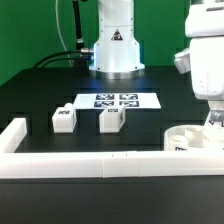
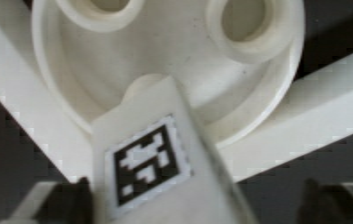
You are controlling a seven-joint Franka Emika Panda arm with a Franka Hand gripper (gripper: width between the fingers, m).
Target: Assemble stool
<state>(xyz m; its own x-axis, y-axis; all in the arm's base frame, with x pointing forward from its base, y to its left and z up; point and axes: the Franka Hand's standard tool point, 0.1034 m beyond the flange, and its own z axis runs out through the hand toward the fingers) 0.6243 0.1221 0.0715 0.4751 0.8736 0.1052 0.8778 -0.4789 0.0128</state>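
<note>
White plastic leg (image 2: 150, 150) is between the open jaws of the gripper (image 1: 213, 120), tilted over the seat (image 2: 164, 45). Seat is set just beside the rail (image 1: 90, 164). Second leg (image 1: 63, 118) and third leg (image 1: 111, 121) lie on their sides near the marker board (image 1: 117, 101).

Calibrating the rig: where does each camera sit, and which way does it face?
Exterior view: off the arm, facing the base across the table, looking over the rail; shows base, arm and gripper.
Wrist view: on the wrist, looking past the fingers at a tagged leg and the seat.
Shared: both show the seat.
</note>
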